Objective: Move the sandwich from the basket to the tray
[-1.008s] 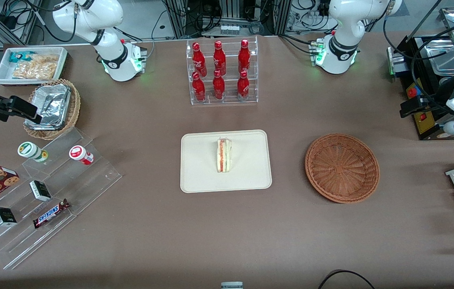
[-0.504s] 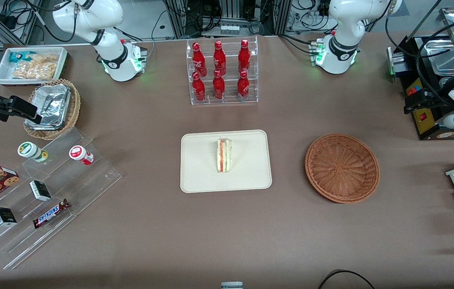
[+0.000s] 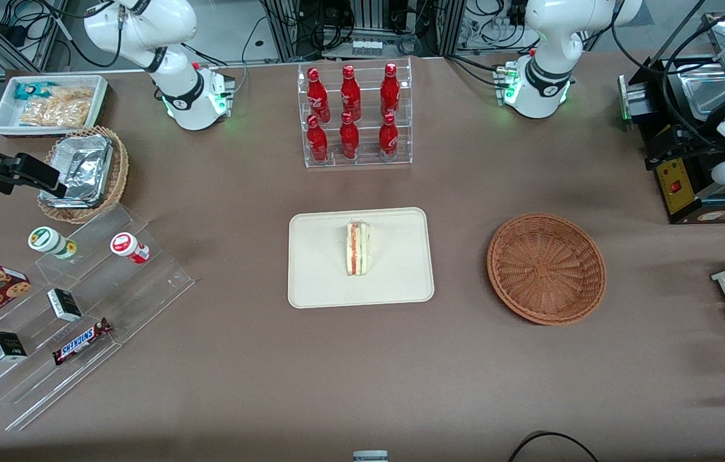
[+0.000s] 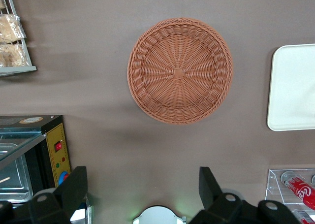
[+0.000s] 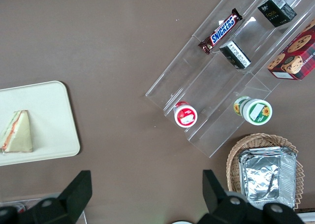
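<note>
We see the sandwich (image 3: 357,248) already lying on the tray (image 3: 317,282), the basket (image 3: 546,267) empty, and our gripper (image 4: 142,184) wide open, holding nothing, high above the basket; we judge it light, soft, best held gently by its bread faces.

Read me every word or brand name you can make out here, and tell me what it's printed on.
"SNICKERS": on the candy bar on the clear stepped stand.
Red bottles: white script, "Coca-Cola".
Small dark boxes and cup lids: print too small.
Gripper open, nothing held, above the table near the basket.
</note>
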